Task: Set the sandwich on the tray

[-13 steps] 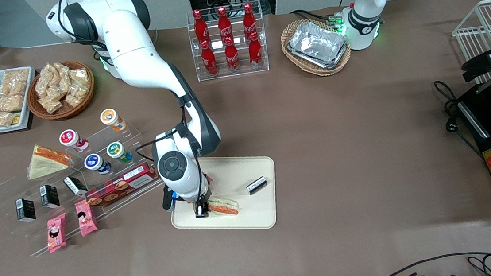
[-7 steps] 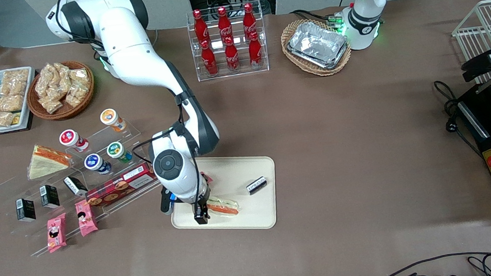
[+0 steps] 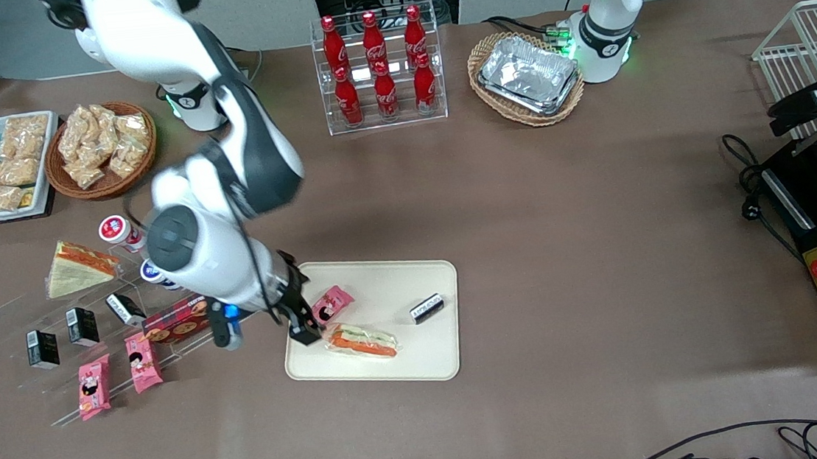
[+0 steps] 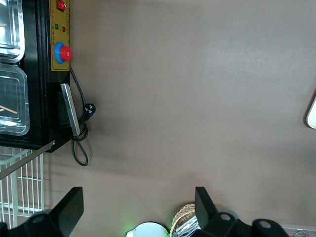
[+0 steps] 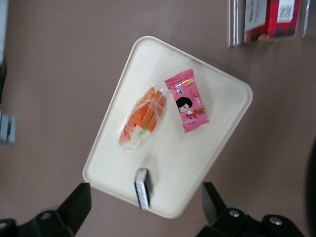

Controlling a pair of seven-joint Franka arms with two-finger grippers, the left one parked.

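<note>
The sandwich [image 3: 360,341], a clear-wrapped wedge with orange and green filling, lies flat on the cream tray [image 3: 399,286], near the tray's edge closest to the front camera. My gripper [image 3: 304,332] is open and empty. It is raised above the tray's edge toward the working arm's end, beside the sandwich and not touching it. In the right wrist view the sandwich [image 5: 143,118] lies on the tray [image 5: 207,143], well clear of the open gripper [image 5: 144,207], with both dark fingers [image 5: 74,205] spread wide.
A pink snack packet [image 3: 331,303] and a small black box [image 3: 427,308] also lie on the tray. Toward the working arm's end stand a clear stepped shelf with cups, a red box [image 3: 176,318], pink packets and another sandwich wedge [image 3: 79,267]. A cola bottle rack [image 3: 380,69] stands farther back.
The gripper was low at the sandwich on the tray. It has opened, risen and drawn back toward the working arm's end. The sandwich stays on the tray, and the pink packet is now uncovered.
</note>
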